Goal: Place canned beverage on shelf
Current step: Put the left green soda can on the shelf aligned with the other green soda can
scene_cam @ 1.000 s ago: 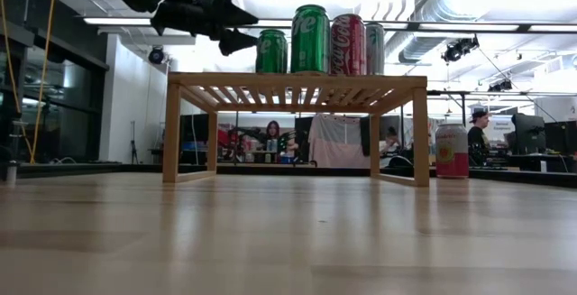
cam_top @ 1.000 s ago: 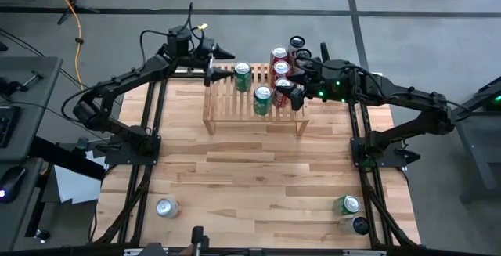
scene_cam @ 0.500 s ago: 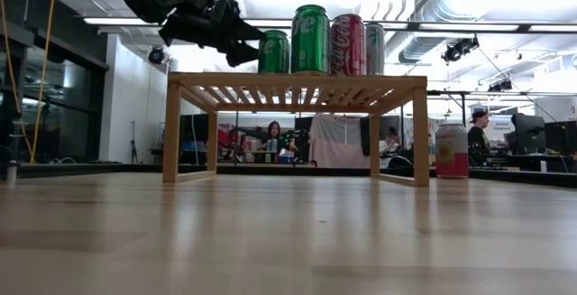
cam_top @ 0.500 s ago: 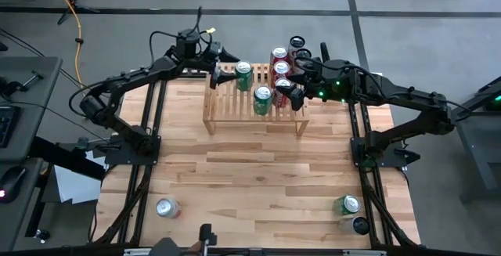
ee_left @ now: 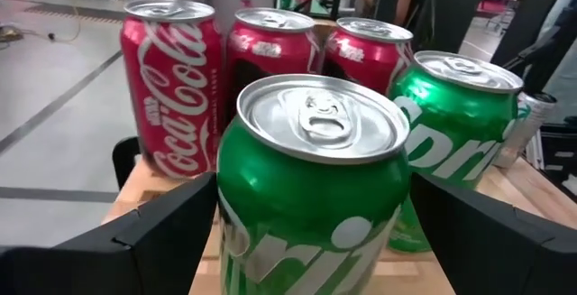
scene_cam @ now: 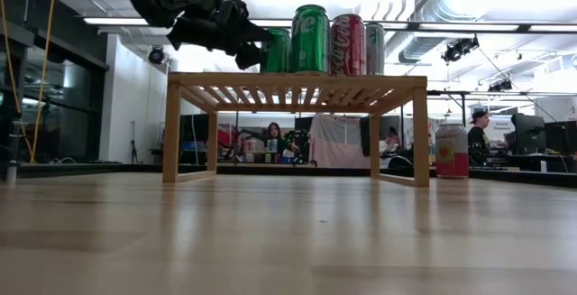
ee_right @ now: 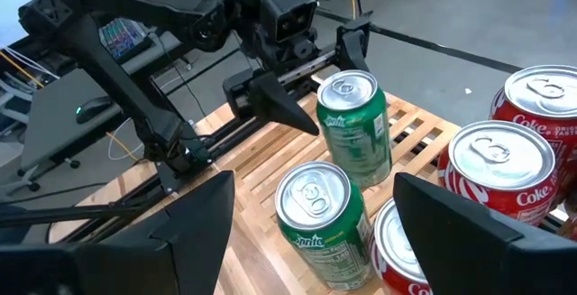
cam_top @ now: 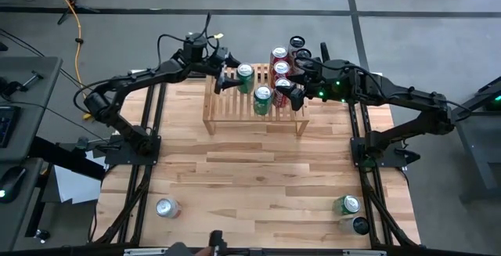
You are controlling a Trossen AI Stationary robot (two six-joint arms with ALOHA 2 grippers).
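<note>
On shelf, green can between left gripper jaws.

Lighting: bright, even, from overhead ceiling strips; these blow out to white glare in the low view. Shadows: soft, short, beneath the shelf. Focus: nearest table surface in low view blurred. Glare: highlights on green can lid.

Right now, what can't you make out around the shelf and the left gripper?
- Left gripper contact with the rear green can: fingers flank it, touching unclear in every view.
- Right gripper: high view, its fingertips hide parts of some cans.
- Shelf back row: low view, front cans cover it.
- Cans at the table's near edge: high view, labels too small.
</note>
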